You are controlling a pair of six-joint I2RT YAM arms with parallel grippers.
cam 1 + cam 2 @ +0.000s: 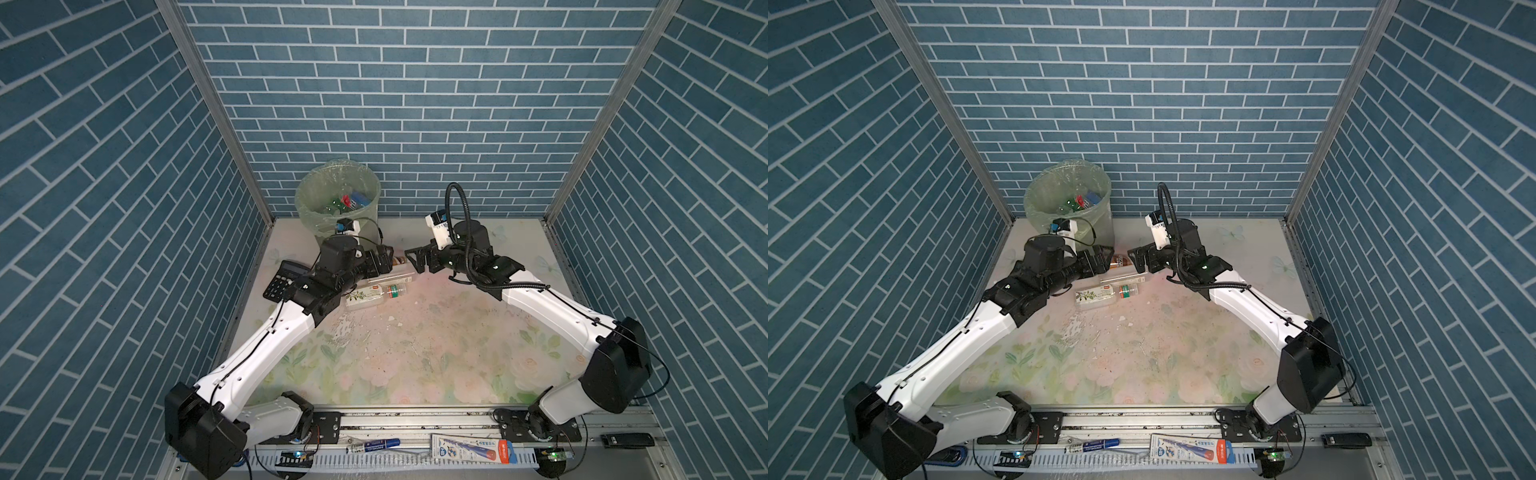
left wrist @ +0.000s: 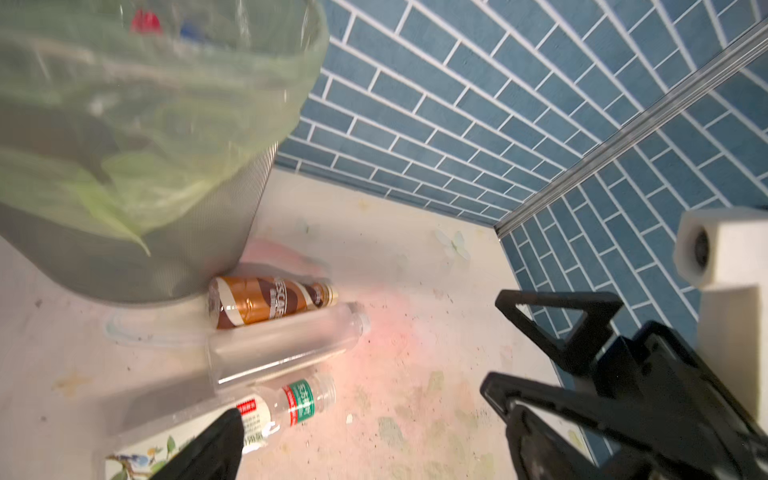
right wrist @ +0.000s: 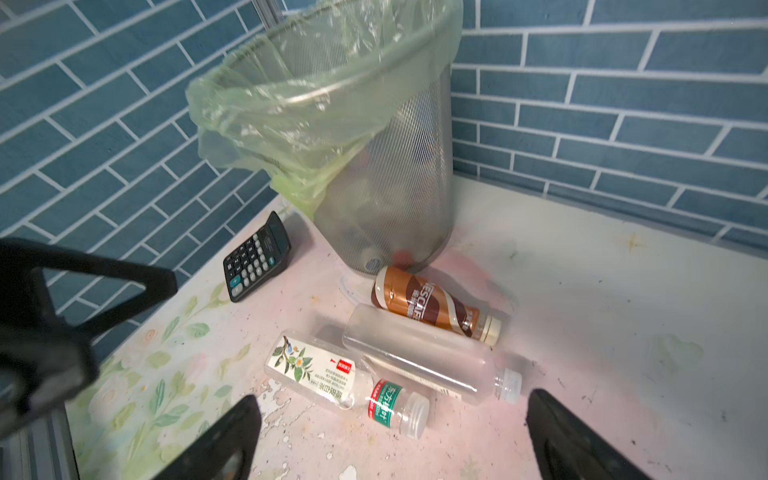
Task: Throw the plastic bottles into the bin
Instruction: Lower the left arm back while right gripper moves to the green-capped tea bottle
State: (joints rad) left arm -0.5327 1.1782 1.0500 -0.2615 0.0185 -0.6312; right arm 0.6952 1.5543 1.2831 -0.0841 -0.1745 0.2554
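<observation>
In both top views the bin stands at the far edge of the tabletop, toward its far-left corner. I judge that spot leaves the middle free for reaching. My left end effector and my right end effector face each other just in front of it, both spread wide and holding nothing, which suits a pick not yet begun. One black calculator lies by the left edge and is none of my business. Inside the liner I see coloured caps and labels, several bottles, too jumbled to count. From the left wrist I count three bottles on the tabletop, lying side by side on their sides, necks toward the right edge. They are the brown-wrapped bottle against the foot of the bin, the plain clear bottle next to it, and the white-labelled bottle with a green neck band nearest me. From the right wrist the same three show between my parted fingers, the clear one touching its two neighbours. The white-labelled one looks easiest, since its near side is open. The brown one, tucked against the bin, leaves little room for a finger.
</observation>
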